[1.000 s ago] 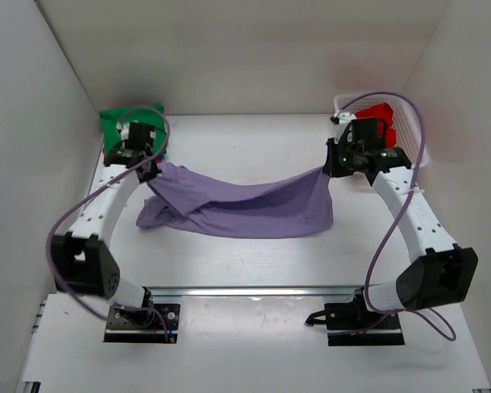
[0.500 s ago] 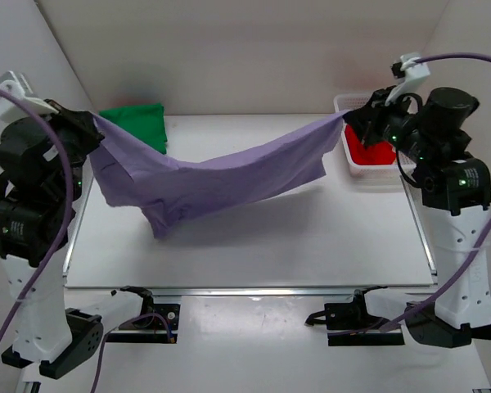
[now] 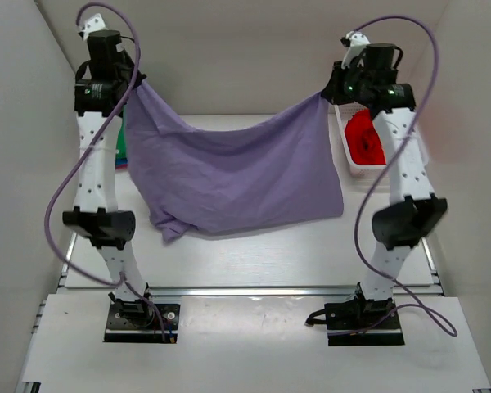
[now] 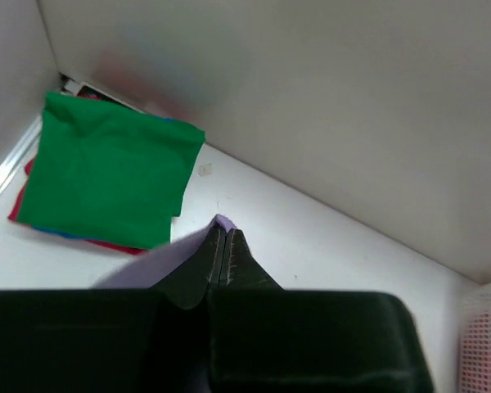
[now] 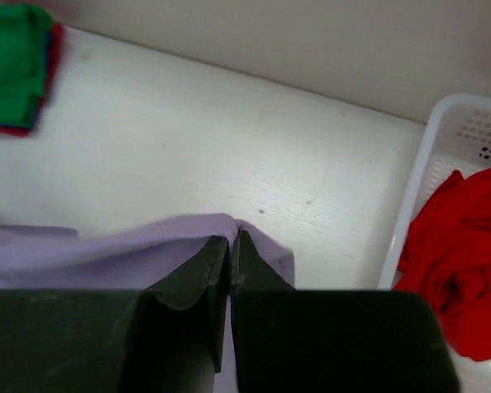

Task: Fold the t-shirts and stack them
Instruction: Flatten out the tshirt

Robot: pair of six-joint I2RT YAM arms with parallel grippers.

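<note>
1. The left gripper point(image 4: 222, 233) is clamping one upper corner of the lavender t-shirt point(image 3: 229, 176).
2. The right gripper point(image 5: 231, 237) is pinching the opposite corner (fingers pressed together on cloth).
3. The shirt is sagging between and below both grippers.
4. A folded green t-shirt point(image 4: 98, 180) is lying beneath the left gripper, and a red t-shirt point(image 5: 454, 270) is sitting in the basket point(image 5: 421, 164) beneath the right gripper.

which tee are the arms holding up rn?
The lavender-purple t-shirt, hanging spread between the left gripper and right gripper, each shut on a top corner. The green t-shirt lies folded; the red t-shirt sits crumpled in the white basket.
</note>
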